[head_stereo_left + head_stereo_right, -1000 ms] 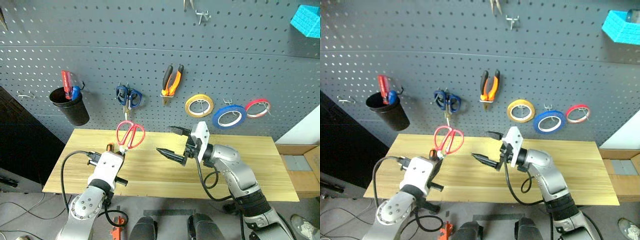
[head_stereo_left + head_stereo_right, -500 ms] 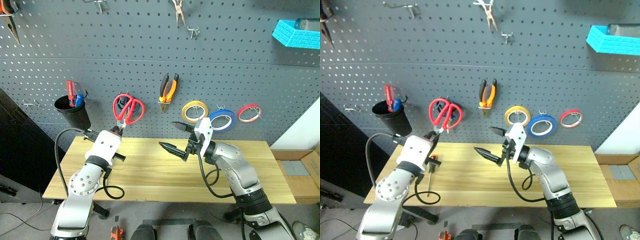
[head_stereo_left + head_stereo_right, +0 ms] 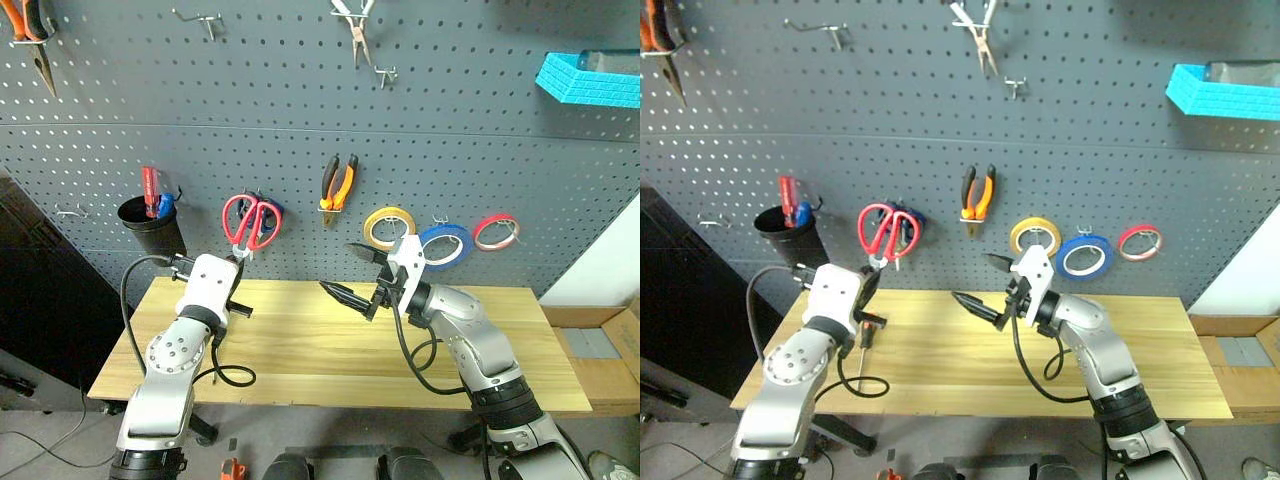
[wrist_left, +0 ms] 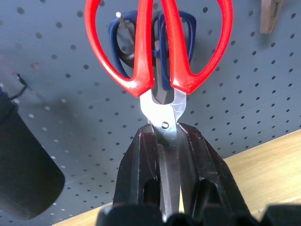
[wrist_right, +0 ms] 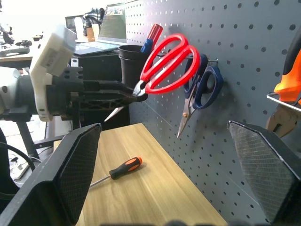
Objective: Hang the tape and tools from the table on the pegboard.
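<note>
Glossy red-handled scissors (image 4: 160, 52), steel blades clamped in the left gripper (image 4: 165, 155); right gripper (image 3: 352, 270) spread wide, empty.

The scissors (image 3: 249, 219) are held up in front of the pegboard (image 3: 300, 90), just before a second pair of scissors (image 5: 203, 87) hanging there. Left of them hangs a cup (image 3: 152, 225); to the right hang pliers (image 3: 339, 183), then three tape rolls (image 3: 444, 241). A screwdriver (image 5: 117, 171) lies on the table (image 3: 330, 340) at its left part.
</note>
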`<move>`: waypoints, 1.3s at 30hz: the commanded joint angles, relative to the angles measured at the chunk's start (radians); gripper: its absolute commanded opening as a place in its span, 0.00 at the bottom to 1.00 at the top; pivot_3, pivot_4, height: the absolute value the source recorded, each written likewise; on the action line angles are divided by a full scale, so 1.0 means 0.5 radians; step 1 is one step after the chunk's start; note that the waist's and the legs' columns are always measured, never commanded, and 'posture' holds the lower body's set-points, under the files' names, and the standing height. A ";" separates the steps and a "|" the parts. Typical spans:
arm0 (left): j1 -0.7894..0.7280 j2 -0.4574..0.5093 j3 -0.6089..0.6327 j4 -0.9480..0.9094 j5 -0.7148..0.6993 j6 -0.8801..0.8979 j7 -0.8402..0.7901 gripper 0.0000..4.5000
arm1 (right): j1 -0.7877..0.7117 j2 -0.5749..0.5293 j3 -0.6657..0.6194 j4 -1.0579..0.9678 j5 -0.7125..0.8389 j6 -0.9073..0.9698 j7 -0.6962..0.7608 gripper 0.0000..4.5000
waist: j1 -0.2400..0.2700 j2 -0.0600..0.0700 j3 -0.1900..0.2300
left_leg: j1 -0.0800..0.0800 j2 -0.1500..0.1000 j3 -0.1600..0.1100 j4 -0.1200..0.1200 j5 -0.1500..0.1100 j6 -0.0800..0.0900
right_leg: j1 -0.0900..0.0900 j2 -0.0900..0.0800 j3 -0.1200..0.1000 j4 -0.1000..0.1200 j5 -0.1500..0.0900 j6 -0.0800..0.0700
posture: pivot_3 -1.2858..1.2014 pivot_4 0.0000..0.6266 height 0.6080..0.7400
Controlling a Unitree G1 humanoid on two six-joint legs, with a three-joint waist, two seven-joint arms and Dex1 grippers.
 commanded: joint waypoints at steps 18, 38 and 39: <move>-0.087 0.018 0.017 0.213 -0.043 0.045 -0.067 1.00 | -0.015 -0.035 0.011 -0.064 -0.042 0.005 0.015 1.00 | -0.037 0.004 0.003 | 0.001 0.001 -0.003 0.000 0.000 0.000 | -0.001 0.001 0.002 0.001 0.000 -0.001 | 0.52 0.11 1.00; -0.363 0.200 0.316 1.527 -0.323 -0.143 -0.314 1.00 | -0.266 0.071 0.506 -0.134 -0.330 0.489 0.103 1.00 | -0.095 -0.003 0.287 | -0.002 0.004 -0.022 0.002 0.001 0.002 | -0.011 -0.007 -0.009 0.020 -0.008 -0.013 | 0.51 0.48 1.00; -0.398 0.204 0.317 1.591 -0.319 -0.170 -0.319 1.00 | -0.266 0.066 0.517 -0.158 -0.324 0.520 0.117 1.00 | -0.097 -0.004 0.300 | -0.006 0.007 -0.022 0.001 0.001 0.002 | -0.015 -0.012 -0.010 0.020 -0.009 -0.013 | 0.50 0.49 1.00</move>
